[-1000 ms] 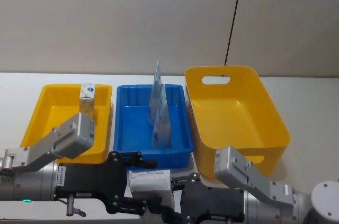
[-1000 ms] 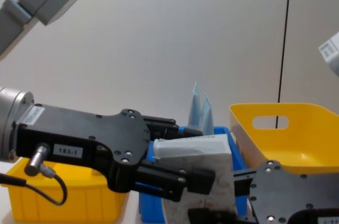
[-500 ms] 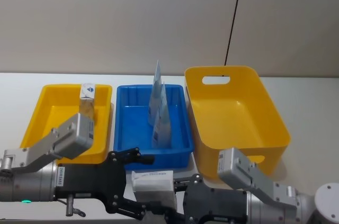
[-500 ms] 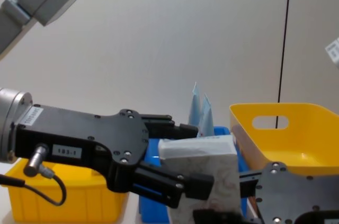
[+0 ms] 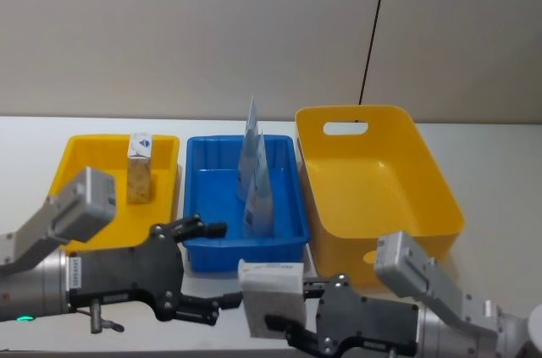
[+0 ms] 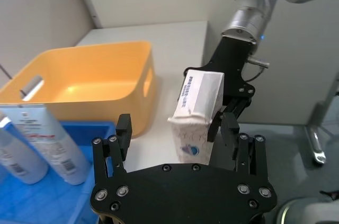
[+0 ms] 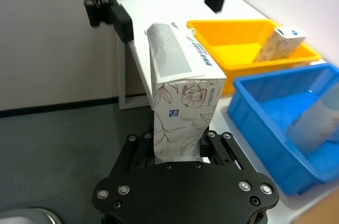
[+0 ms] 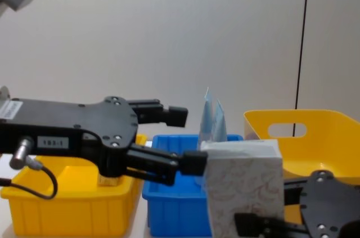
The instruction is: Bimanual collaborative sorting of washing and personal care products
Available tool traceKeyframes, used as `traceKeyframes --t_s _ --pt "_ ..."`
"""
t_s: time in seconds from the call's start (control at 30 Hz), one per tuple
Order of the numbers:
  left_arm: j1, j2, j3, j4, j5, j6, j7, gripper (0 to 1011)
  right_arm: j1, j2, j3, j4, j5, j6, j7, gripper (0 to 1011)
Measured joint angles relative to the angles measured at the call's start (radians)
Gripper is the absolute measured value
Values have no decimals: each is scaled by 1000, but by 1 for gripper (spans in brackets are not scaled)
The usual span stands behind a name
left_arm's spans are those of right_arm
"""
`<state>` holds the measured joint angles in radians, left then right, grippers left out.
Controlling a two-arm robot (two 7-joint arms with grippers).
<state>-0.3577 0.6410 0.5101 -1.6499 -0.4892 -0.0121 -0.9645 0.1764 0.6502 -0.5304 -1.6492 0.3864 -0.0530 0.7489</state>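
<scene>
A beige marbled-print carton [image 5: 273, 299] stands upright in my right gripper [image 7: 177, 140], which is shut on its lower part, low in front of the bins. The same carton [image 8: 243, 186] appears large in the chest view. My left gripper [image 5: 213, 265] is open just left of the carton, apart from it; its fingers [image 6: 123, 128] have nothing between them. Another carton [image 5: 140, 168] stands in the left yellow bin [image 5: 80, 159]. Two pale-blue tubes [image 5: 254, 173] stand upright in the blue bin [image 5: 288, 206].
A large yellow bin [image 5: 423, 197] with a handle slot sits at the right, with nothing inside. The three bins stand side by side on a white table [image 5: 491, 172] against a grey wall. Bare table lies right of the large bin.
My left gripper has opened, let go of the carton and drawn back to the left. The right gripper keeps the carton and has carried it a little to the right.
</scene>
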Motion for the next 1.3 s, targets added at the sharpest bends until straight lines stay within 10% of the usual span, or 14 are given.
traceKeyframes --t_s 0.53,1.3 --pt "22 2 -46 2 -40 -20 74 1001 -51 10 74 -8 18 -4 -125 353" --pt "30 -2 -57 10 -60 -15 118 1002 -82 -95 205 -22 14 0 -393 352"
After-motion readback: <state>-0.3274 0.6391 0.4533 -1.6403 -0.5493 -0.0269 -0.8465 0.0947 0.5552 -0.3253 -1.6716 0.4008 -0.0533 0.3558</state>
